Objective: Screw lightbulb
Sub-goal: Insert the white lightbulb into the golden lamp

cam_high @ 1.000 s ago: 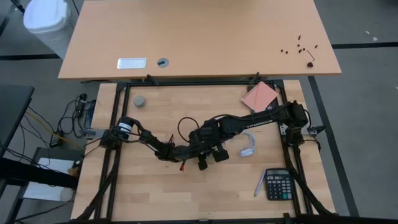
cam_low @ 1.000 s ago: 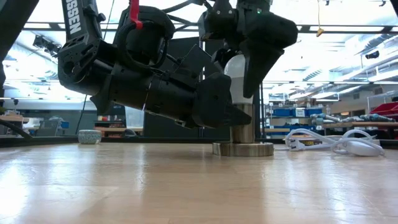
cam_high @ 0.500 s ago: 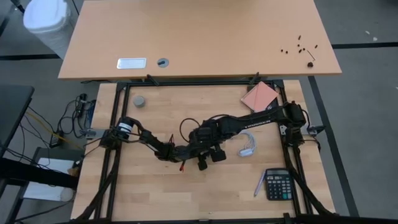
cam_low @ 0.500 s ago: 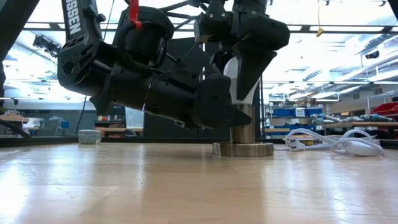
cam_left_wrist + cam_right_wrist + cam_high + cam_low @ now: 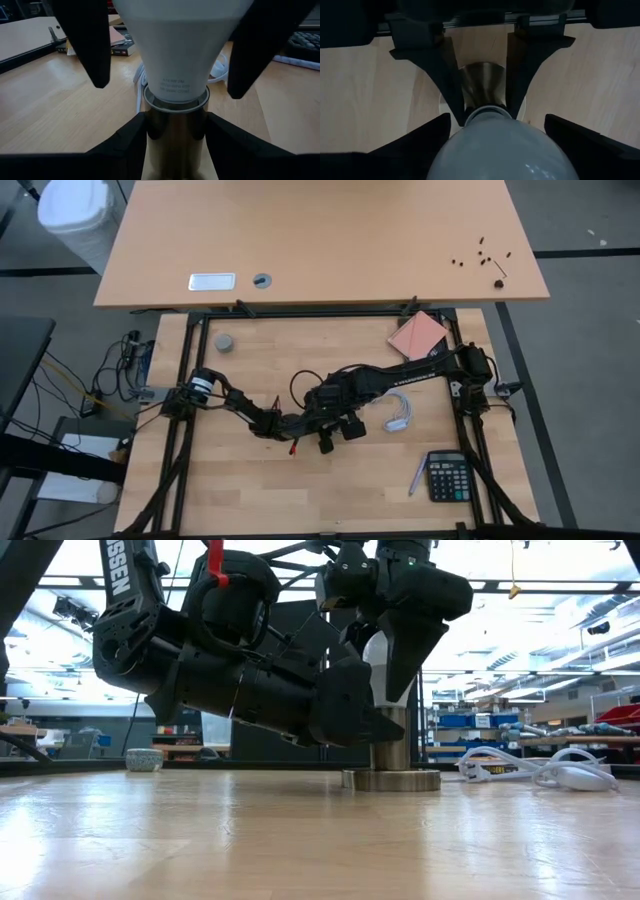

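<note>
Lightbulb seated upright in brass socket, left gripper fingers pinching socket stem, right gripper fingers flanking bulb, contact unclear.

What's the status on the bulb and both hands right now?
Left hand clamps the metal socket. Right hand grips the lightbulb, seated in socket. Nothing in the way.
</note>
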`<control>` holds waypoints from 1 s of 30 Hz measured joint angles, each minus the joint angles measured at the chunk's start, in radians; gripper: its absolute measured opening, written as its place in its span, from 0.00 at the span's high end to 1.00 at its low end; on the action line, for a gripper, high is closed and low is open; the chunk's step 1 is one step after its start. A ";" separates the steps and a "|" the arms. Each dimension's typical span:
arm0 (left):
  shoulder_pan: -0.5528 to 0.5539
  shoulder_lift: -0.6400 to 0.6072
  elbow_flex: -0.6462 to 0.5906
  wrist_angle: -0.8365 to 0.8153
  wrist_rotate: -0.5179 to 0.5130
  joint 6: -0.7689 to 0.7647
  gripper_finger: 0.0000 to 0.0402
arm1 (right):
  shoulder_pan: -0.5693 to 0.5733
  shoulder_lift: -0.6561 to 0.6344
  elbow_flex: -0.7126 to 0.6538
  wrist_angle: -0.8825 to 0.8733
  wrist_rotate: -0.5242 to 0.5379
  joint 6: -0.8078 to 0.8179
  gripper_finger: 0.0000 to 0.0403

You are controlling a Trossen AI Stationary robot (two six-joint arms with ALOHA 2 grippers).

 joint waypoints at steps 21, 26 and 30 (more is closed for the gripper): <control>0.000 0.000 0.000 -0.001 -0.019 -0.033 0.54 | 0.000 0.000 -0.001 0.000 0.052 0.310 0.30; 0.000 0.000 0.000 -0.003 -0.027 -0.056 0.54 | -0.004 0.000 -0.002 0.015 0.077 0.470 0.33; 0.000 0.000 0.000 -0.006 -0.027 -0.059 0.54 | -0.005 0.001 -0.002 0.031 0.085 0.580 0.34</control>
